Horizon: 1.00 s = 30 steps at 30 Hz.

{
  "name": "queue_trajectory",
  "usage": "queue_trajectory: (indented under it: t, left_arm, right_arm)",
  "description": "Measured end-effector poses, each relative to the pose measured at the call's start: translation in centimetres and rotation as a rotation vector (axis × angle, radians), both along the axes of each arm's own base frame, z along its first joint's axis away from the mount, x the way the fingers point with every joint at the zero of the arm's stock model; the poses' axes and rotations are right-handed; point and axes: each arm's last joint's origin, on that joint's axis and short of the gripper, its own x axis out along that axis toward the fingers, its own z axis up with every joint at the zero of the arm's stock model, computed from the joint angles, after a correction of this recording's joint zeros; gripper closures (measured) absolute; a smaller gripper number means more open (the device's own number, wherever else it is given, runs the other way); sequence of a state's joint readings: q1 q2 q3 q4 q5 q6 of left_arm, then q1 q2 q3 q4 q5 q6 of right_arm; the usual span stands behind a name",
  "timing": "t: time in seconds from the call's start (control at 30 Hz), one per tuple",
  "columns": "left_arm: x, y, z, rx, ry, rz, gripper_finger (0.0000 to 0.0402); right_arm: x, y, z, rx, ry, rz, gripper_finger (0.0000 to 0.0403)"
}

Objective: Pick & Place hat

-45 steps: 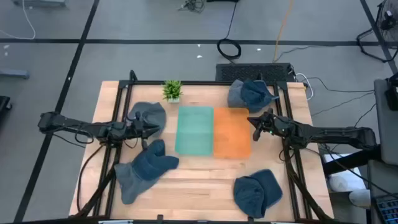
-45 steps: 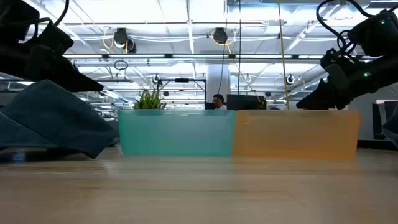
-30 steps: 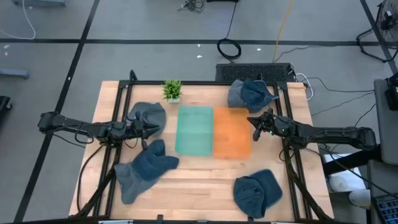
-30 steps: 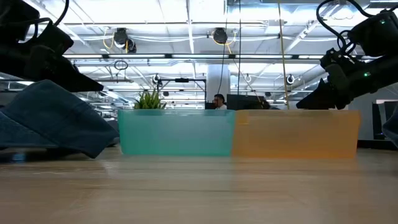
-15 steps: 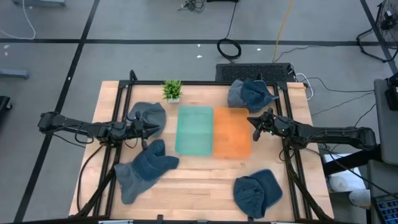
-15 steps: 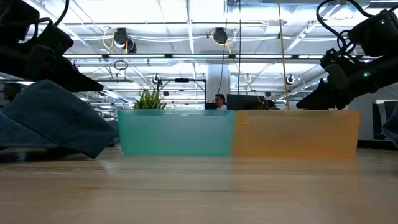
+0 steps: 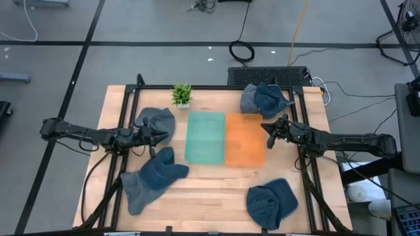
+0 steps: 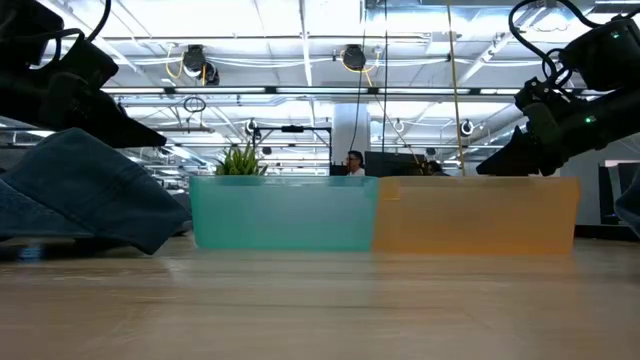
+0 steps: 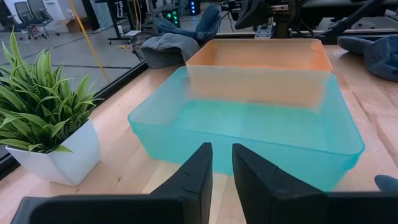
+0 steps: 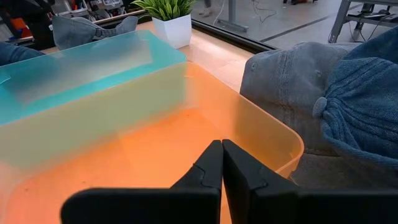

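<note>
Several dark blue-grey hats lie flat on the wooden table: one at far left point(image 7: 155, 122), one at near left point(image 7: 153, 178), one at far right point(image 7: 264, 99), one at near right point(image 7: 272, 202). My left gripper point(image 7: 165, 134) hovers at the far-left hat's right edge, pointing at the teal bin point(image 7: 205, 136); in the left wrist view its fingers point(image 9: 222, 168) stand a narrow gap apart with nothing between them. My right gripper point(image 7: 267, 133) is shut point(image 10: 222, 155) over the right rim of the orange bin point(image 7: 245, 139), beside the far-right hat point(image 10: 323, 106).
The two bins stand side by side at mid-table, both with nothing inside point(image 9: 261, 124) point(image 10: 143, 155). A small potted plant point(image 7: 182, 95) sits at the far edge, left of the teal bin. Bare wood point(image 7: 210, 190) lies between the two near hats.
</note>
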<state>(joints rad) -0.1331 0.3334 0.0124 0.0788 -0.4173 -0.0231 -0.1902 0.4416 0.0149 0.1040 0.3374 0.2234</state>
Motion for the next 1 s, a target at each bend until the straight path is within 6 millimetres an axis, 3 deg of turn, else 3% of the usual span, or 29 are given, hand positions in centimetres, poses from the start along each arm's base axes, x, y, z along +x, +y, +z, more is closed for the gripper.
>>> queue_trajectory:
  t: [1.0]
  left_arm:
    - [0.00, 0.00, 0.00, -0.027, -0.009, 0.006, 0.0330]
  right_arm:
    - [0.00, 0.00, 0.00, 0.000, 0.000, 0.000, 0.0403]
